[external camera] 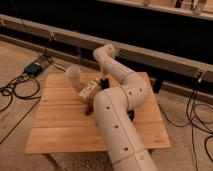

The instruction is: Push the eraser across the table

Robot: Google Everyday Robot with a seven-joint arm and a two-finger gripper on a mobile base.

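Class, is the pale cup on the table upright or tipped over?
Upright: the cup stands on its base, with its rim on top. The gripper hangs low over the table nearby.

White screw-dotted arm (119, 117), black gripper (104, 83) over table (55, 125)

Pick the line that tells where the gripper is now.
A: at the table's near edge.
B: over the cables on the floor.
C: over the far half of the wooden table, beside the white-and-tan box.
C: the gripper hangs over the far part of the table, close beside the white-and-tan box, with the pale cup just past that box.
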